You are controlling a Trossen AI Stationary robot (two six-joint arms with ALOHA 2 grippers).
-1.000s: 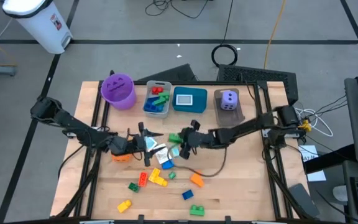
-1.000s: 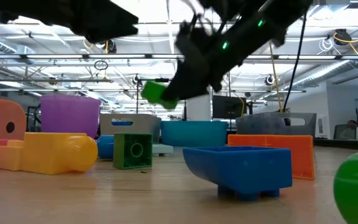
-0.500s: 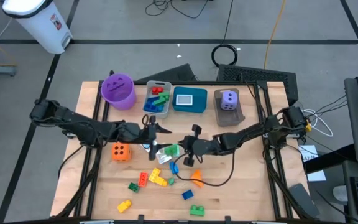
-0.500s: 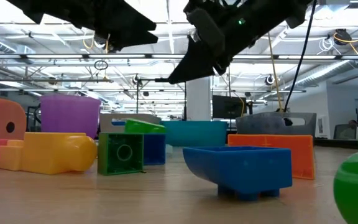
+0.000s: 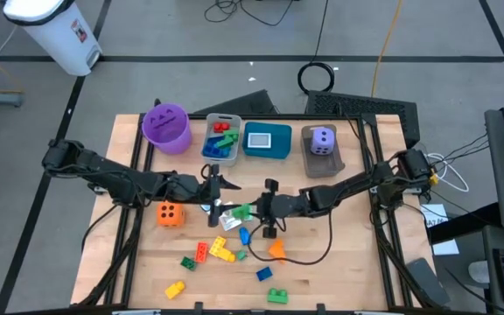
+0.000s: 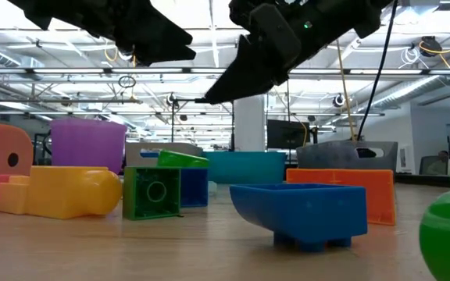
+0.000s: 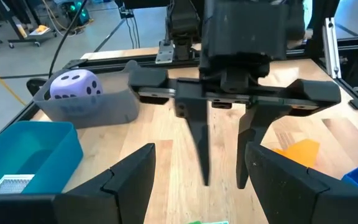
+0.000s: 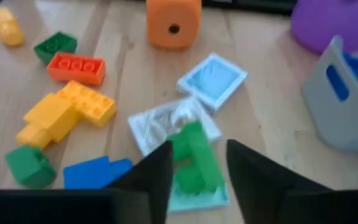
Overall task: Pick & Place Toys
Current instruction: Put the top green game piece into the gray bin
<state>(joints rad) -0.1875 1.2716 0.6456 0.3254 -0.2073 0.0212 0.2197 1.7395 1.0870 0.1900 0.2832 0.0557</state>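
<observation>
Right gripper [image 5: 267,208] fingers apart, empty, frame centre | arm stretched low from right edge | left gripper [image 5: 211,187] fingers apart, facing it | green brick [image 5: 241,212] on cards [image 5: 227,217] between them on table [image 5: 339,262]

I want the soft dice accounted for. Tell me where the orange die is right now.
In the high view the orange die sits on the table's left half, just below the left arm, with the purple bucket farther back. The right wrist view shows it beyond the cards.
</observation>
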